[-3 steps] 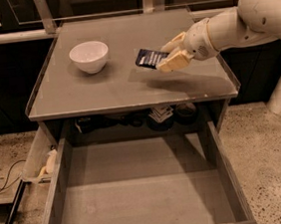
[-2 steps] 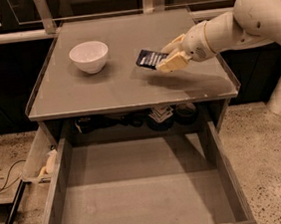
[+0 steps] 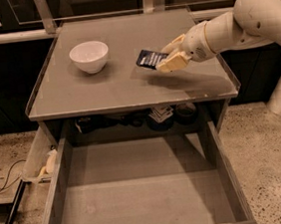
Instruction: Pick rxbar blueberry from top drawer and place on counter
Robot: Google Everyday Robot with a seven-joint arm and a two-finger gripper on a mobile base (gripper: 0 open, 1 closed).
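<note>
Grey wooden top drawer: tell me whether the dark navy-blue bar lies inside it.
No: the pincer holds the dark navy-blue flat bar over the flat grey counter, outside the grey wooden drawer.

Single camera, raised, in front of the desk [image 3: 118,91], facing forward and down at mid range: open top drawer [image 3: 140,204] nearest; gripper [image 3: 165,58] over the desk's right side, clasping rxbar blueberry [image 3: 149,59].
</note>
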